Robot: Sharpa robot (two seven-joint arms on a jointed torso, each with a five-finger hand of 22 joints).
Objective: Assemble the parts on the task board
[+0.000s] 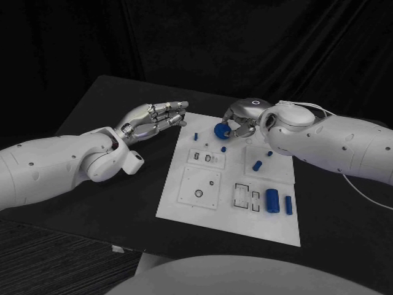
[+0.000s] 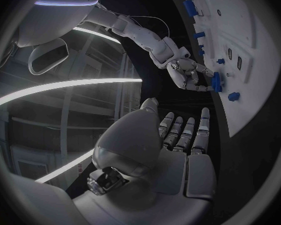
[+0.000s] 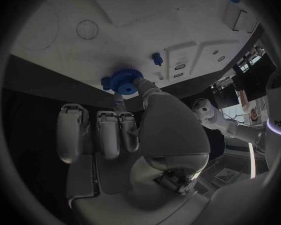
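1. Right hand (image 1: 241,120) pinches a blue gear (image 1: 222,130) between thumb and a finger, at the far edge of the task board (image 1: 186,206).
2. Left hand (image 1: 154,120) hovers off the board's far left corner, fingers apart, holding nothing.
3. Other blue parts: a large cylinder (image 1: 272,200) near the right edge, a small peg (image 1: 223,149) just beside the gear.
4. Advice: keep the gear level, line its bore up over its seat, lower straight, release only once seated.
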